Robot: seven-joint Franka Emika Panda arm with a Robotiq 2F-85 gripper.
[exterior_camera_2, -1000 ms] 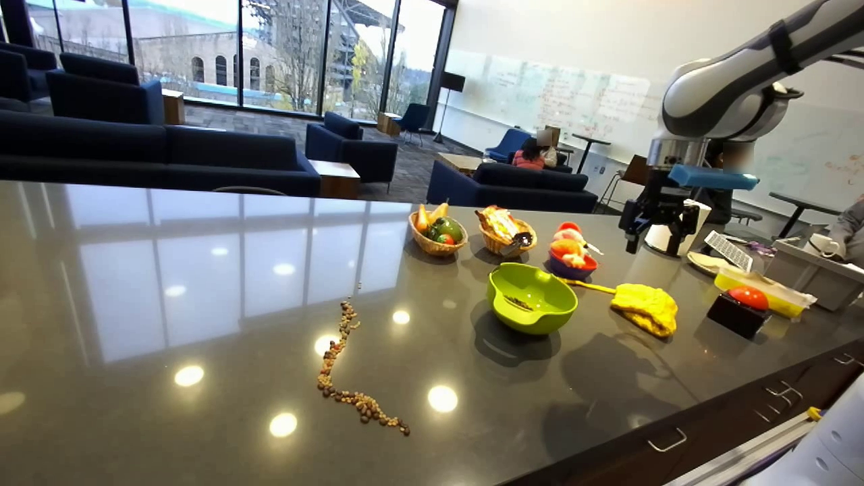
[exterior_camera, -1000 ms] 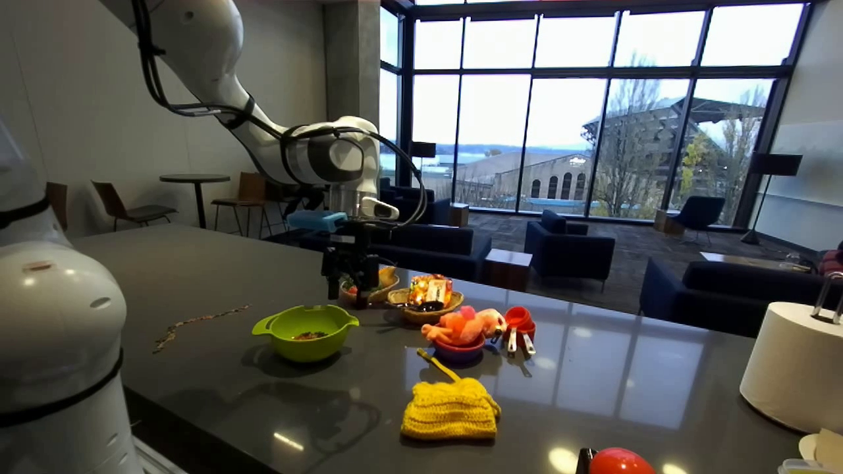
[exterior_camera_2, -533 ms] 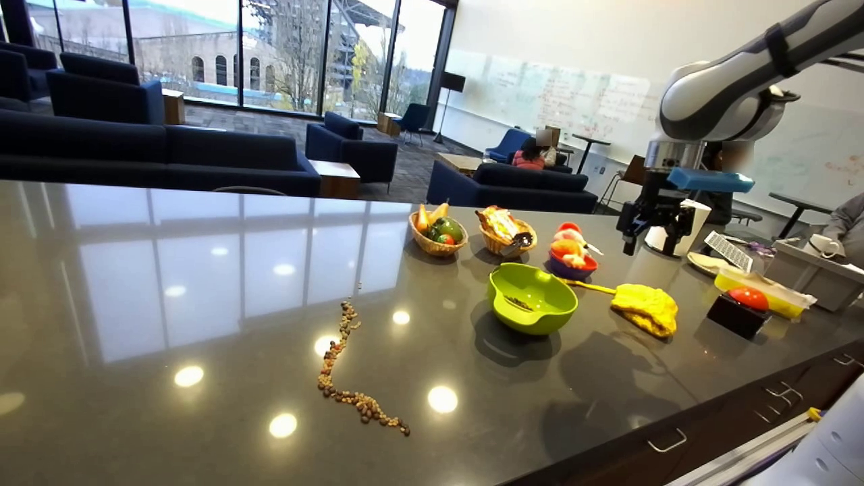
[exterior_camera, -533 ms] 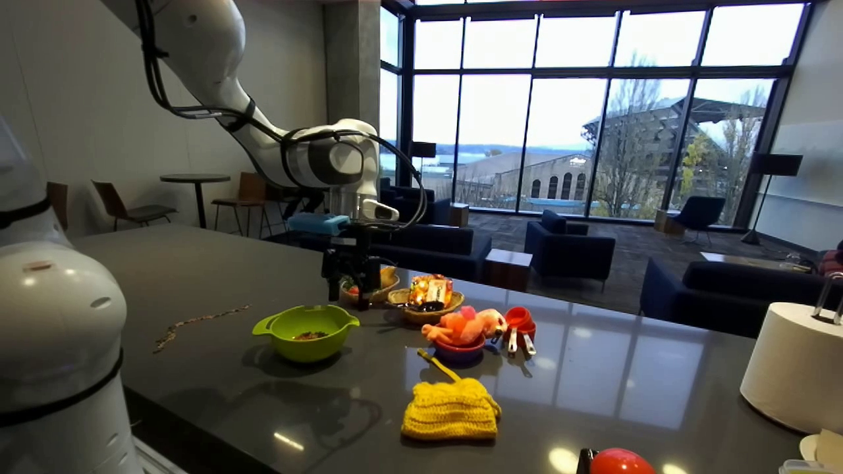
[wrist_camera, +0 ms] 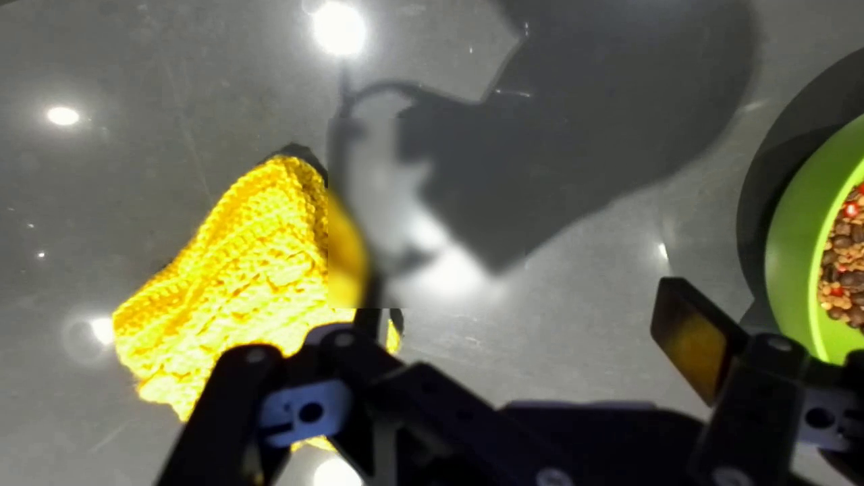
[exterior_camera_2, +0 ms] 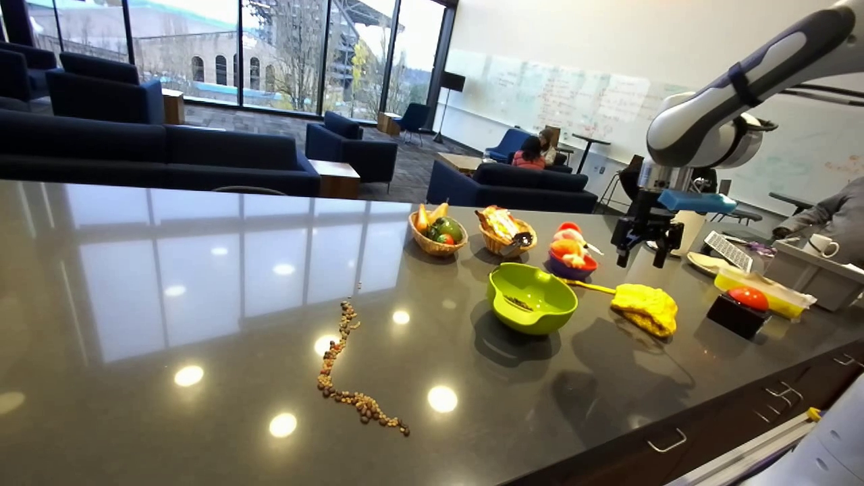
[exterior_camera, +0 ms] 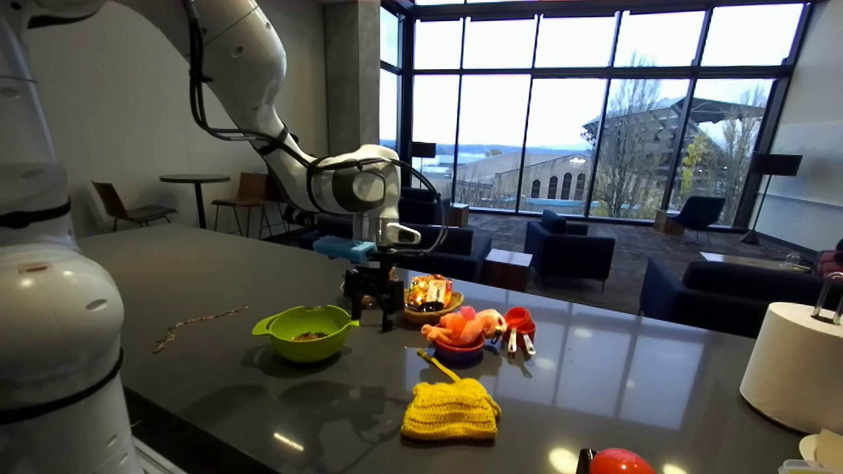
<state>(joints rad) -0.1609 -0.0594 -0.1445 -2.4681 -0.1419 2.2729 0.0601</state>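
Gray counter (exterior_camera_2: pixel 202 432) beside tall windows (exterior_camera: pixel 579 112); gripper (exterior_camera_2: pixel 640 260) spread wide above it

Two fingers (wrist_camera: pixel 695 344) hang well apart, gray counter showing between them.

Take the gripper as the clock's center in an exterior view. A yellow knitted piece (exterior_camera_2: pixel 644 310) lies on the counter at six o'clock, its strap (exterior_camera_2: pixel 592 287) running toward ten. A green bowl (exterior_camera_2: pixel 533 300) stands between eight and nine. Farther out, at eight, a trail of small brown pieces (exterior_camera_2: pixel 368 405) bends across the counter. At nine is a purple bowl (exterior_camera_2: pixel 572 271) holding a soft orange-pink toy (exterior_camera_2: pixel 570 251); beyond it, just past nine, sit a snack basket (exterior_camera_2: pixel 498 248) and a fruit basket (exterior_camera_2: pixel 432 248). A red dome (exterior_camera_2: pixel 748 298) on a black box (exterior_camera_2: pixel 736 316) sits near four.

In the wrist view, measured from its middle, the yellow knitted piece lies near nine and the green bowl's edge near three, small brown, tan and red bits (wrist_camera: pixel 847 263) inside.
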